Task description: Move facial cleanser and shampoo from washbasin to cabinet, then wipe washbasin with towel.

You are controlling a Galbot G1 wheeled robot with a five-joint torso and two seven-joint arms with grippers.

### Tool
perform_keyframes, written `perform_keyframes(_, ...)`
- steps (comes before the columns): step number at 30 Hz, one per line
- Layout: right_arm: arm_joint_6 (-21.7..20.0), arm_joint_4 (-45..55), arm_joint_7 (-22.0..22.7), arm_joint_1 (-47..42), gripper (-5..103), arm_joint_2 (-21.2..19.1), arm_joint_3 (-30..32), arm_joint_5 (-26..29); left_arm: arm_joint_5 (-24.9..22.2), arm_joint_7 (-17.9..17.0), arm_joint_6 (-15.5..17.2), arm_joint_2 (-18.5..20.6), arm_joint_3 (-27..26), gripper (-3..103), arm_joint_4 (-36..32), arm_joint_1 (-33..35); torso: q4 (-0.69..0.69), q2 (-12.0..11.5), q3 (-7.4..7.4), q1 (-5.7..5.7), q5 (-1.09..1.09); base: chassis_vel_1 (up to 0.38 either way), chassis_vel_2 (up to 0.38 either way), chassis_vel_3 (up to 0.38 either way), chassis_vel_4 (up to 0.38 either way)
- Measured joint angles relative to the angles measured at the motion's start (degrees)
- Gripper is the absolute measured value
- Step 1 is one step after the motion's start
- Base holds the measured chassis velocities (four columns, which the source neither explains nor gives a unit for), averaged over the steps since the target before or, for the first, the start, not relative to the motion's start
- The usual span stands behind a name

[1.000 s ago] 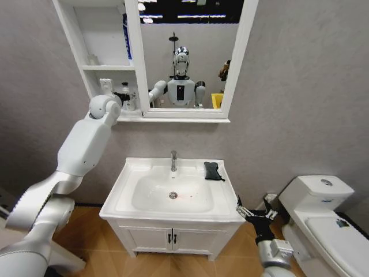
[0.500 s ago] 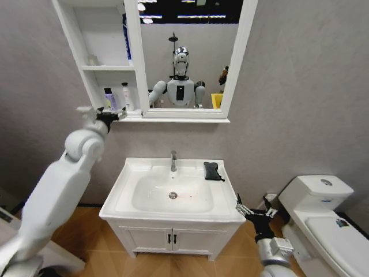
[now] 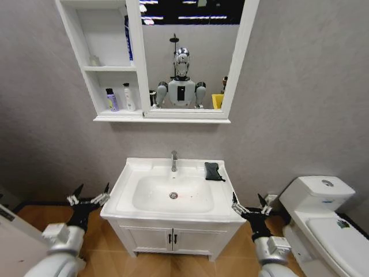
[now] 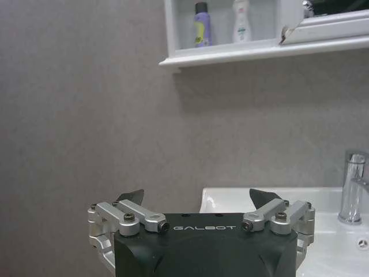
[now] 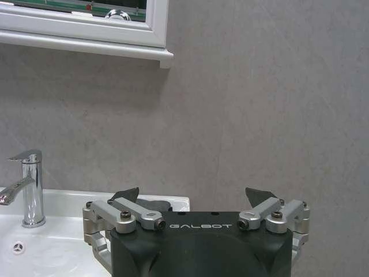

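Note:
The facial cleanser and shampoo are a purple bottle (image 3: 111, 99) (image 4: 200, 23) and a white bottle (image 3: 128, 96) (image 4: 241, 21), side by side on the cabinet's (image 3: 106, 69) lowest shelf; I cannot tell which is which. The black towel (image 3: 213, 171) lies on the washbasin (image 3: 130, 173) rim, right of the chrome faucet (image 3: 173, 160). Low beside the basin's left front corner, my left gripper (image 3: 88, 198) (image 4: 196, 196) is open and holds nothing. At the right front corner my right gripper (image 3: 249, 206) (image 5: 193, 196) is likewise open and holds nothing.
A white toilet (image 3: 323, 208) stands close to my right arm. Below the basin is a two-door vanity (image 3: 173, 236) with black handles. The mirror (image 3: 184, 57) joins the cabinet and reflects me. A small item (image 3: 94, 59) sits on the middle shelf.
My left arm has come away from the cabinet's lowest shelf and dropped to the basin's left side, gripper open. Both bottles remain on the shelf. The right arm barely moved.

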Motion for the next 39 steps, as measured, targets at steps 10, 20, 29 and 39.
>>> perform_keyframes(10,0.6,-0.4,-1.8,-0.4,100,-0.8,-0.7,-0.1,-1.6,-0.2,-6.1,-6.4,-1.0,100,-0.2,4.1,-0.01,0.0,0.01,0.01,0.0,0.0,0.0,0.0,0.0)
perform_keyframes(20,-0.5,-0.5,-1.2,0.0,100,-1.9,0.0,0.3,-1.2,-1.3,-5.2,-6.5,-0.7,100,-0.2,2.8,0.01,0.0,0.01,0.02,0.0,0.0,0.0,0.0,0.0)
perform_keyframes(29,-3.1,-1.1,-1.5,0.3,100,-1.7,0.1,1.1,-1.3,-1.4,-5.0,-6.3,-0.5,100,-0.1,2.6,0.01,0.0,0.01,0.02,0.0,0.0,0.0,0.0,0.0)
perform_keyframes(39,-2.4,-1.4,-1.4,-0.5,100,-0.7,0.0,0.6,-1.3,-1.5,-4.9,-6.2,-0.5,100,-0.1,2.5,0.0,0.0,0.0,-0.01,-0.01,-0.026,0.032,0.046,-0.032)
